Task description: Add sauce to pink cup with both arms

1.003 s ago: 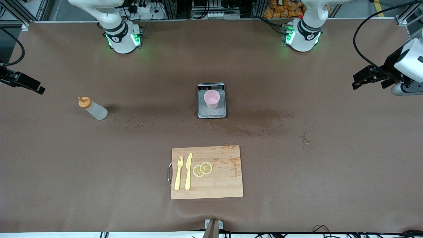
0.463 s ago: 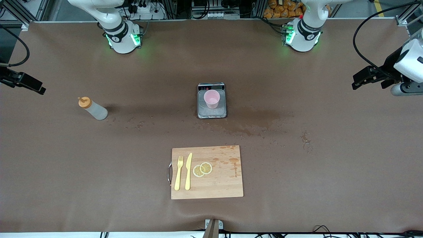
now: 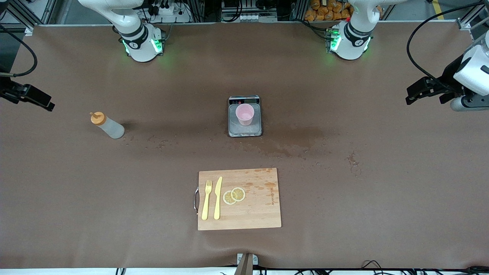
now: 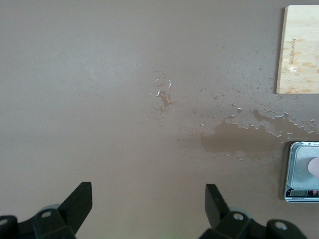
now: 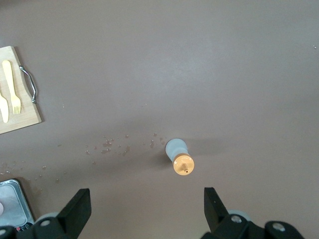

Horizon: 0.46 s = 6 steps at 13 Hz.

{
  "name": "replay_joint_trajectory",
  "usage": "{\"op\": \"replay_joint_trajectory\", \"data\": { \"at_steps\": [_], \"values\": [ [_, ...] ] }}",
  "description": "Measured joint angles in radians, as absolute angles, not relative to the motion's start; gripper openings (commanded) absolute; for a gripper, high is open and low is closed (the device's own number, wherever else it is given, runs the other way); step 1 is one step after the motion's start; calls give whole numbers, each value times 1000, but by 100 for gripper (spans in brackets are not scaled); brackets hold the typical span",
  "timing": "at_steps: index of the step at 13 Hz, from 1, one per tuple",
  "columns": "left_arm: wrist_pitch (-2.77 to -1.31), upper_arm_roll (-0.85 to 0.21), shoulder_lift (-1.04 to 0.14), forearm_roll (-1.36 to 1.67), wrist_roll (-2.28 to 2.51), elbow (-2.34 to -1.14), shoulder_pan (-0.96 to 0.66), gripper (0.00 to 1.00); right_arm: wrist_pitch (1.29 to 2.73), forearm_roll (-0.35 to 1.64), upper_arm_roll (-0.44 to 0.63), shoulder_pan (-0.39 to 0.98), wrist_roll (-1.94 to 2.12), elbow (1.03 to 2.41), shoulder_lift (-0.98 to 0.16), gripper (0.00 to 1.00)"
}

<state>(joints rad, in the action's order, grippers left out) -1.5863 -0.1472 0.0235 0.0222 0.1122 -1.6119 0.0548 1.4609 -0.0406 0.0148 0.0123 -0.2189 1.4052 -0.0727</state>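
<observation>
The sauce bottle (image 3: 108,126), whitish with an orange nozzle cap, stands upright toward the right arm's end of the table. In the right wrist view the sauce bottle (image 5: 180,157) shows from above, just ahead of my open, empty right gripper (image 5: 147,194). That right gripper (image 3: 46,104) hangs over the bare table at its own end. The pink cup (image 3: 244,114) stands on a small scale (image 3: 245,131) mid-table. My left gripper (image 3: 410,97) hovers over the bare table at the left arm's end. In the left wrist view the left gripper (image 4: 148,191) is open and empty, and the pink cup (image 4: 315,167) shows at the frame's edge.
A wooden cutting board (image 3: 259,214) lies nearer the front camera than the scale, holding a yellow fork (image 3: 206,199), a knife (image 3: 217,198) and two lemon slices (image 3: 234,195). A wet stain (image 3: 294,142) and droplets spread beside the scale, toward the left arm's end.
Both grippers have crept slightly inward over the table. The bottle, the cup and the board have not moved.
</observation>
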Motion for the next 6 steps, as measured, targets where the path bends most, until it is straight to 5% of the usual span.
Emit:
{"op": "replay_joint_trajectory", "data": {
  "at_steps": [6],
  "values": [
    [-1588,-149,24,22,112,-1575,58,100,1477,-39,17,12,-219,1405,-73,100]
  ]
}}
